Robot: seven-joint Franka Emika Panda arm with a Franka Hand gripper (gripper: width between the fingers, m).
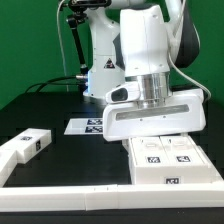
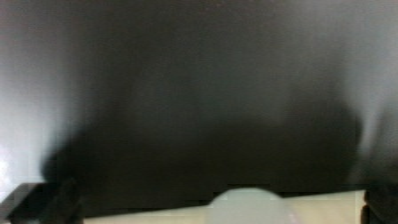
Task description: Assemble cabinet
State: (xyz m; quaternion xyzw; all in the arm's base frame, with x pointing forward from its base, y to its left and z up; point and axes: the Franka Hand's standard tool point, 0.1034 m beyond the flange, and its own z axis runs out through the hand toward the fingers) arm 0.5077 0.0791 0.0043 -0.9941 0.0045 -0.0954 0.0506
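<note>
Low over the cabinet [image 1: 168, 160] near the exterior view's right edge, the hand [image 1: 152, 133]; gripper fully open. Loose block [image 1: 30, 143] well apart, open bench [image 1: 75, 158] between.

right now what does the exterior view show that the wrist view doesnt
Only the exterior view: the arm, its pincer low over the tagged cabinet piece, a small tagged block at the exterior view's left, the marker board and the long rail. Only the wrist view: a blurred dark expanse with a pale blob, too blurred to identify. Shared: nothing I can match for certain.
</note>
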